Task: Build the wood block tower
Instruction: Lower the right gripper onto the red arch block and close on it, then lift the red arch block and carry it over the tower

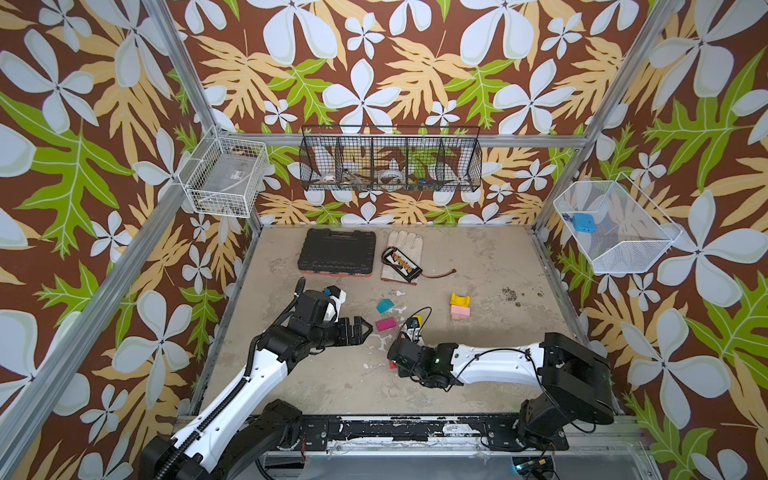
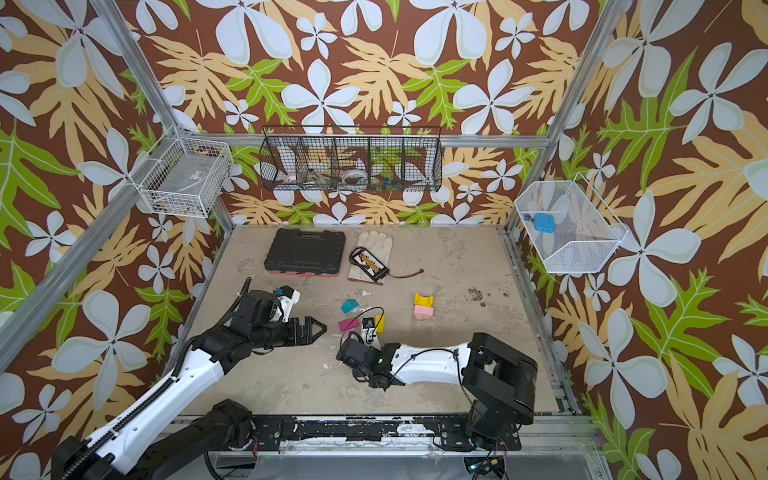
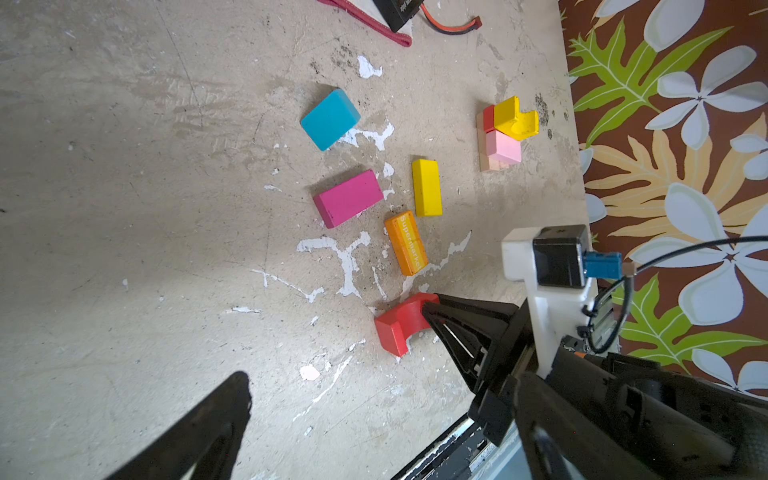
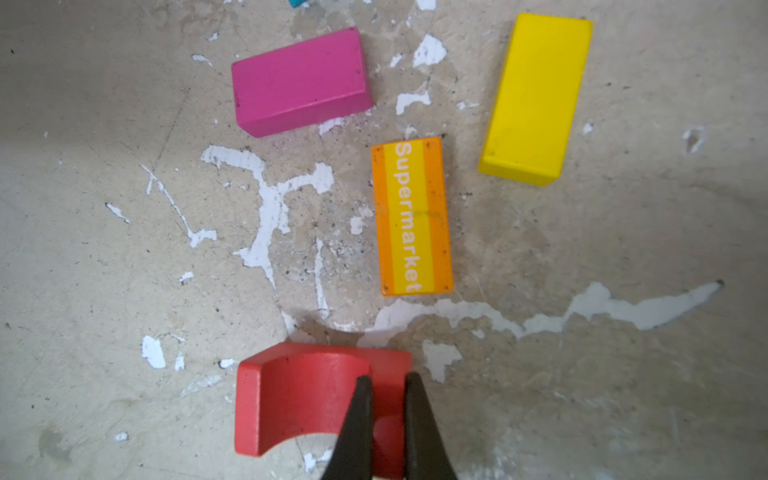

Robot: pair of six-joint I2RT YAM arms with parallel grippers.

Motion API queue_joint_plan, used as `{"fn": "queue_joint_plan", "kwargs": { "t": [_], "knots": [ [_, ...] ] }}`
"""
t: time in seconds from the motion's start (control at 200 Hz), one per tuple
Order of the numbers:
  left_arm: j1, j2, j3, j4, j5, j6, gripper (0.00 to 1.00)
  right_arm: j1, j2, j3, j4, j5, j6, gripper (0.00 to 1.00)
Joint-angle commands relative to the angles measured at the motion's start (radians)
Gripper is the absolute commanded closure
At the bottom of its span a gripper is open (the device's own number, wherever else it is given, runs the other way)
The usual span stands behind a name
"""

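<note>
My right gripper [image 4: 384, 382] is shut on one leg of a red arch block [image 4: 299, 399] that lies on the tabletop; the left wrist view shows the same red arch [image 3: 395, 328]. Close by lie a magenta bar [image 4: 301, 81], an orange "Supermarket" bar [image 4: 411, 216], a yellow bar [image 4: 536, 99] and a teal block [image 1: 385, 306]. The tower [image 1: 460, 306] stands to the right: a yellow arch [image 3: 515, 118] and a pink block [image 3: 505, 147] over red and tan pieces. My left gripper [image 1: 365, 328] hovers open and empty, left of the magenta bar.
A black tool case [image 1: 336, 251] and a glove [image 1: 405, 241] with a black battery pack [image 1: 401, 264] on it lie at the back. Wire baskets hang on the left [image 1: 226, 178], back [image 1: 390, 160] and right [image 1: 615, 226] walls. The right forearm [image 1: 494, 359] lies low across the front right.
</note>
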Motion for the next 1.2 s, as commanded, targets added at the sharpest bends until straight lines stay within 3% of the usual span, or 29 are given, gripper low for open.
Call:
{"fn": "queue_joint_plan", "kwargs": {
  "t": [0.0, 0.33, 0.796, 0.936, 1.197],
  "knots": [
    [-0.001, -0.004, -0.001, 0.017, -0.004, -0.006, 0.00, 0.000, -0.043, 0.002, -0.048, 0.038, 0.009, 1.00],
    [-0.003, -0.003, -0.001, 0.016, -0.001, -0.004, 0.00, -0.039, -0.256, -0.012, -0.180, 0.168, 0.003, 1.00],
    [-0.005, 0.005, -0.001, 0.017, 0.000, -0.005, 0.00, -0.395, -0.451, -0.058, -0.197, 0.032, -0.182, 1.00],
    [-0.004, 0.005, -0.002, 0.018, 0.000, -0.006, 0.00, -0.519, -0.473, -0.057, -0.191, -0.060, -0.238, 1.00],
    [-0.006, 0.005, -0.002, 0.019, 0.002, -0.006, 0.00, -0.619, -0.451, -0.069, -0.163, -0.108, -0.284, 1.00]
  ]
}}
